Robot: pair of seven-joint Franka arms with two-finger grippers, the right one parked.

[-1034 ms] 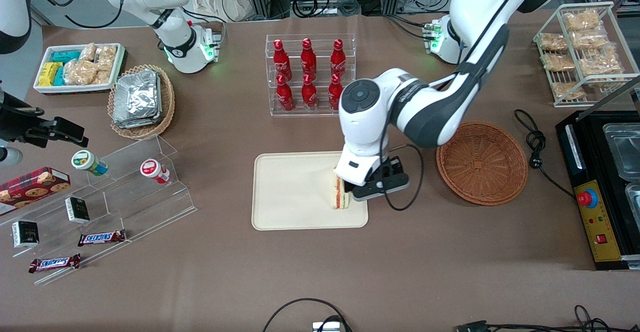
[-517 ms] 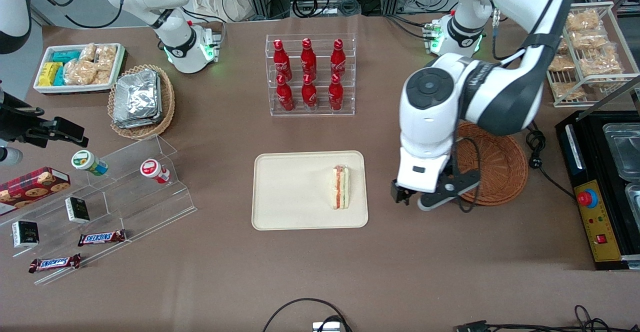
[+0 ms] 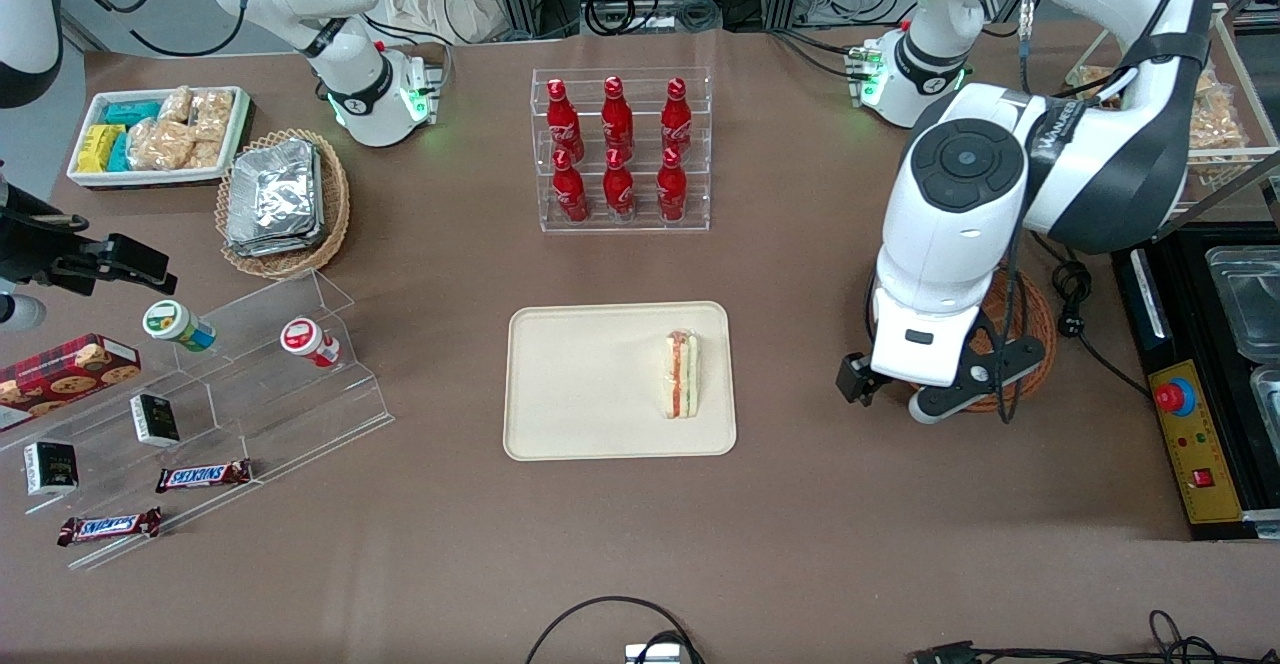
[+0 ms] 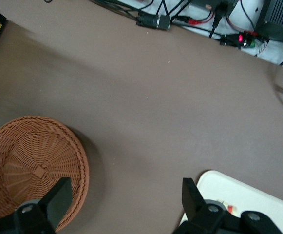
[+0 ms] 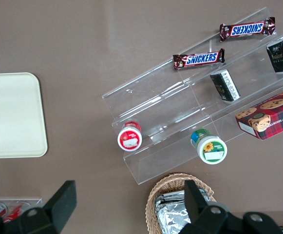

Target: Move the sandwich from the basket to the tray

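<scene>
One sandwich [image 3: 682, 374] is seen lying on the one cream tray [image 3: 580, 384], at the tray's end toward the working arm, with its red and green filling edge turned up. It is touched by nothing. One reddish-brown wicker basket [image 3: 1040, 316] is seen on the table toward the working arm's end, well apart from the sandwich and largely covered in the front view by the left arm. In the wrist view no item is seen in the part of the basket [image 4: 34, 165] that shows.

The gripper [image 3: 865, 384] is held above the brown table, between tray and basket and just at the basket's rim. In the wrist view its jaws are spread wide around bare table, with nothing held between them [image 4: 124, 187]. One finger [image 4: 58, 195] is seen over the basket's rim and the other near a corner of the tray [image 4: 258, 195].

Farther from the front camera, six red bottles [image 3: 618, 149] are counted in one clear rack, in two rows of three. Toward the parked arm's end, two Snickers bars [image 3: 203, 475], two round-lidded cups [image 3: 305, 339], two small dark boxes [image 3: 155, 419] and one cookie box [image 3: 65, 369] are counted on or beside a clear stepped stand.
</scene>
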